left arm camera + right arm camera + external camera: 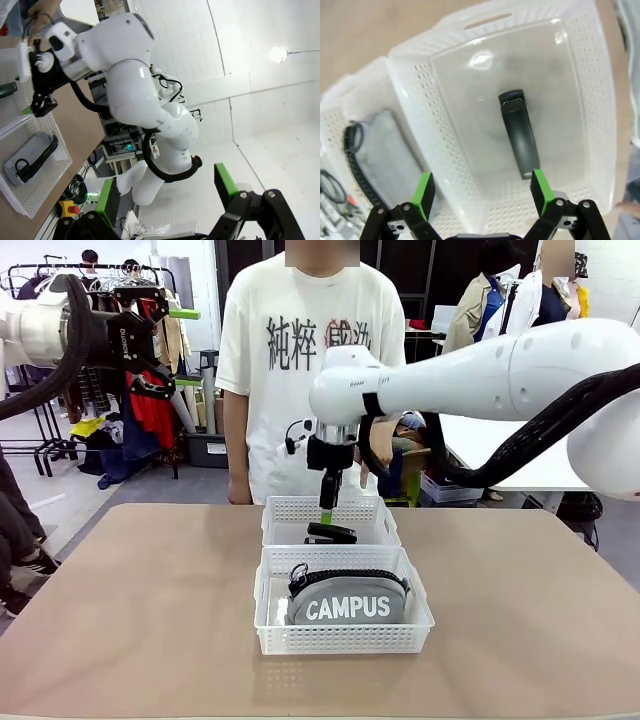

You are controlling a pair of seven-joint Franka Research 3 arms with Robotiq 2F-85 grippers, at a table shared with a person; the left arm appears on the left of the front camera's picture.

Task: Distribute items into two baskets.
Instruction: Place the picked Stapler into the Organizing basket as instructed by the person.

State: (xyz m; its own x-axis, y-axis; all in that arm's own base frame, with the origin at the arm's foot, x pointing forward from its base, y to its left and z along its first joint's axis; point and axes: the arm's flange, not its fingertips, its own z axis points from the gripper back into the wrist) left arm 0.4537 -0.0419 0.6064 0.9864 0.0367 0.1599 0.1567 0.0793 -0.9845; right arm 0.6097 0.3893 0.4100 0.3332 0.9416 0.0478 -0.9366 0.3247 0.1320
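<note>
- Translucent-white plastic baskets are counted as two, set end to end and touching on the tan table [120, 620]: a near basket [343, 639] and a far basket [283, 512], both with perforated lattice sides.
- One grey "CAMPUS" pouch [347, 602] with a black zipper is seen lying inside the near basket.
- One black stapler [331, 533] is seen lying on the floor of the far basket, apart from its walls in the right wrist view.
- Two grippers are counted. The right gripper [328, 506] hangs directly above the stapler in the far basket; its green-padded fingers [540, 187] are spread wide with nothing between them.
- The left gripper [170, 345] is held high at the left, well apart from the baskets, its jaws likewise released and empty.
- One person in a white printed T-shirt [305, 360] is seen standing at the far side of the table, just behind the far basket.
</note>
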